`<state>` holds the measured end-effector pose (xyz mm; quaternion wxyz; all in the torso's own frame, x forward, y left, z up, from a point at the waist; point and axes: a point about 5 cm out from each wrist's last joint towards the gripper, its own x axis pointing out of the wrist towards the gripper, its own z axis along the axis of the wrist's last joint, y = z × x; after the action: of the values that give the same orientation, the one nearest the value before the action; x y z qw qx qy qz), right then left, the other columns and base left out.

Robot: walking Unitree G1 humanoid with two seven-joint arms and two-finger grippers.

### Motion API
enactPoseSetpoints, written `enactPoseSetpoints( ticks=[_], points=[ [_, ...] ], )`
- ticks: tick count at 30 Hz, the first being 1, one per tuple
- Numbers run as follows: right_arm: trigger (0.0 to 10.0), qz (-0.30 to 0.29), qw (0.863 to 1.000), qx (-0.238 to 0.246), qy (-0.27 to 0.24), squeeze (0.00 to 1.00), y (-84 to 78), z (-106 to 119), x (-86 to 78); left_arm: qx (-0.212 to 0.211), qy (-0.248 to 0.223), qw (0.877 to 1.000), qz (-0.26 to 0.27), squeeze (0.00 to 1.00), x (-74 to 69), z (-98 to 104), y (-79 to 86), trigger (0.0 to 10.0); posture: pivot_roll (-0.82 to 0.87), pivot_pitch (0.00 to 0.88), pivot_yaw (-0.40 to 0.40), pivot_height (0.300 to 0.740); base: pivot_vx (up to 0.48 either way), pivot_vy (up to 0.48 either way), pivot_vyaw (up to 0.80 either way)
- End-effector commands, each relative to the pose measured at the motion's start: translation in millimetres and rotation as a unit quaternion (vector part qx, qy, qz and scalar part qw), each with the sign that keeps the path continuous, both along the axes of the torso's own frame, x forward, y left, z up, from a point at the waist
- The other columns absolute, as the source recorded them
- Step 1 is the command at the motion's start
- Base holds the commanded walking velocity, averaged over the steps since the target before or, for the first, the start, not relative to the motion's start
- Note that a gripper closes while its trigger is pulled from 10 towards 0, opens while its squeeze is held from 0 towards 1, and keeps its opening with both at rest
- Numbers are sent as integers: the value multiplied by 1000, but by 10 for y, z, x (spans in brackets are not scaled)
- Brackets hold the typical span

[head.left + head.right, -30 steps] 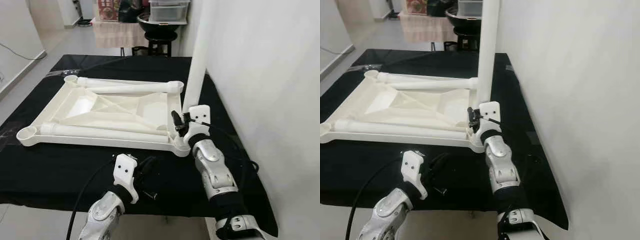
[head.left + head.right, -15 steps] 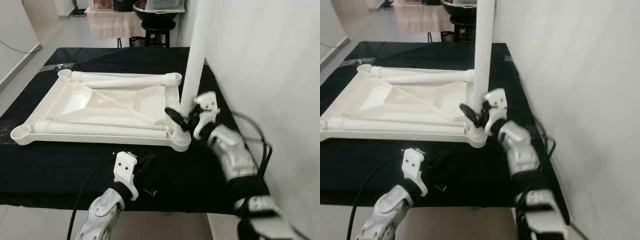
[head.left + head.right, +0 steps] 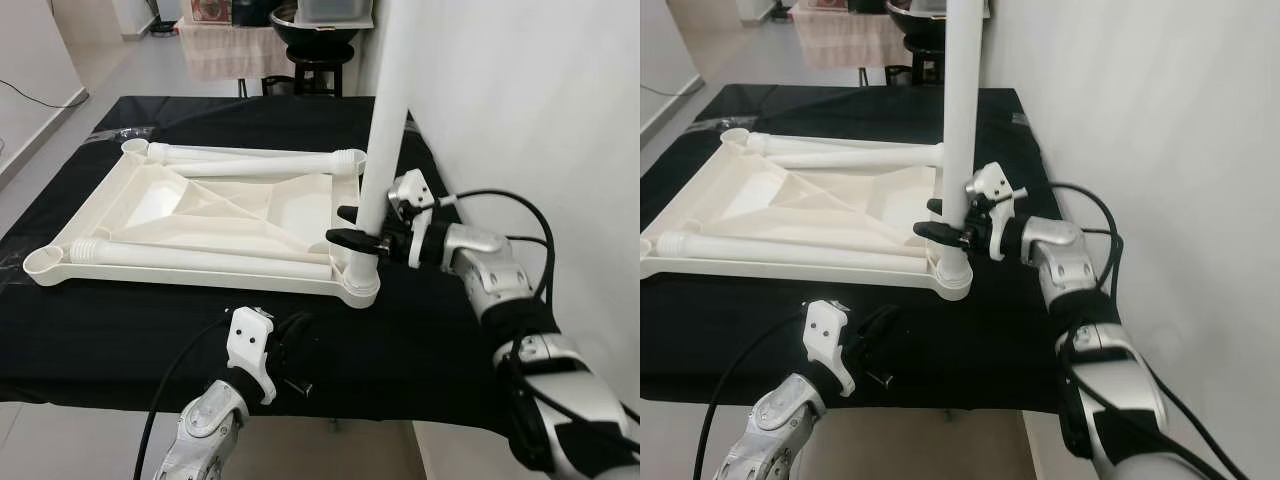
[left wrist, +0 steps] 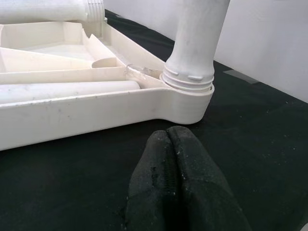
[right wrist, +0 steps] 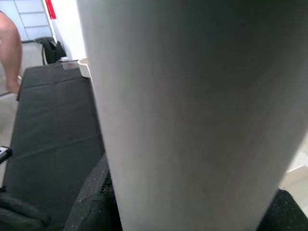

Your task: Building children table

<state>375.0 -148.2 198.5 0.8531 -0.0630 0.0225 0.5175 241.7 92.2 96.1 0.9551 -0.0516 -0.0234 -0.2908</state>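
An upside-down white plastic children's table top (image 3: pixel 200 215) is laid flat on a black cloth (image 3: pixel 120 320) that covers the tabletop. At its near right corner socket (image 3: pixel 357 283) a white table leg (image 3: pixel 385 120) is stood upright, its threaded base seated in the socket, as is seen close up in the left wrist view (image 4: pixel 192 53). Three further white legs are laid down inside the frame: one loose leg (image 3: pixel 200 257) along the near edge and two far legs (image 3: pixel 255 163) along the far edge, all lying flat.

The upright leg is gripped low down, just above the socket, by the right gripper (image 3: pixel 362 228), which reaches in from the right side; its black jaws are clenched around the leg, one finger seen in front and one behind. In the right wrist view the leg's white surface (image 5: pixel 192 115) is pressed close against the camera.

The left gripper (image 3: pixel 296 352) is rested on the black cloth near the front edge, just before the corner socket and apart from it; its jaws are pressed together with nothing between them, as is seen in the left wrist view (image 4: pixel 178 183).

A white wall (image 3: pixel 520 110) is stood to the right of the tabletop.
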Motion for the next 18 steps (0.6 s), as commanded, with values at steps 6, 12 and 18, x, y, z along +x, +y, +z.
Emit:
enactPoseSetpoints(
  ticks=[6,12,18],
  points=[
    [0,6,1000,22,15,0,44,29,57,-10,-13,1000,3,0,134,171,54,10000,82,29,-23,740,0,0,0],
    [0,-81,996,8,29,0,75,-172,84,-3,-43,998,37,0,208,352,194,10000,71,19,-17,740,0,0,0],
    [0,-457,886,-12,84,0,-111,-899,-482,27,-29,998,48,0,11,197,232,10000,44,26,24,740,0,0,0]
  ],
)
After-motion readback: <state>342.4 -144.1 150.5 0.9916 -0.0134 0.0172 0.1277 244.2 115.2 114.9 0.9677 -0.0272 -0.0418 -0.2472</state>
